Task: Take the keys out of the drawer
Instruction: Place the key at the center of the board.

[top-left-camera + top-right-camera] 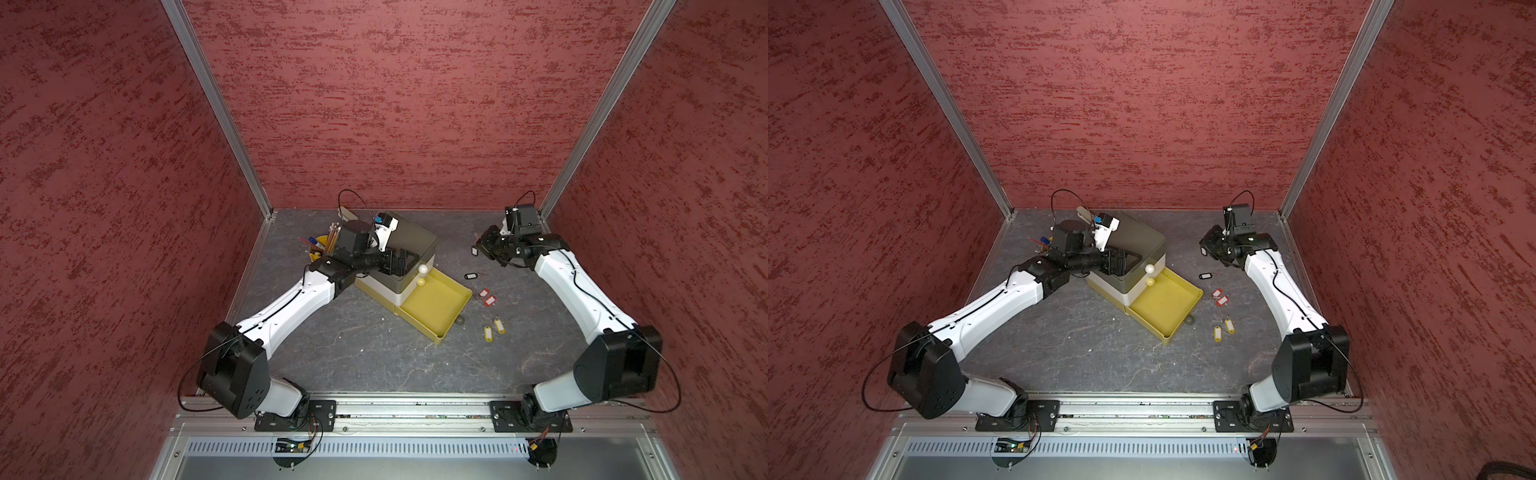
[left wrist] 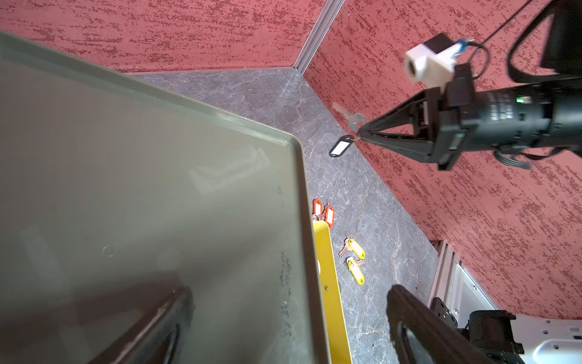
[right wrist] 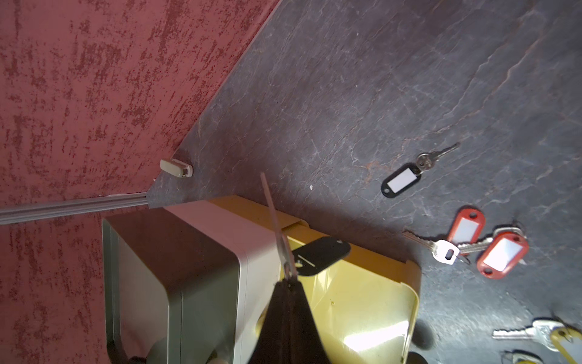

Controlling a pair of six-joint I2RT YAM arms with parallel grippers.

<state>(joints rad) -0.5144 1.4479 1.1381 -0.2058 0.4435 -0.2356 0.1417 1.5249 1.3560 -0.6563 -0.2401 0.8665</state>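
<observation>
The right jaws pinch the black-tagged metal key by its ring; it seems light and slippy. The left jaws stand wide.

Ann: The yellow plastic drawer looks smooth and shiny.
Ben: The small silver keys are shiny metal, with smooth plastic tags. The dark grey floor looks dull, like cracked stone. The red walls look rough.
</observation>
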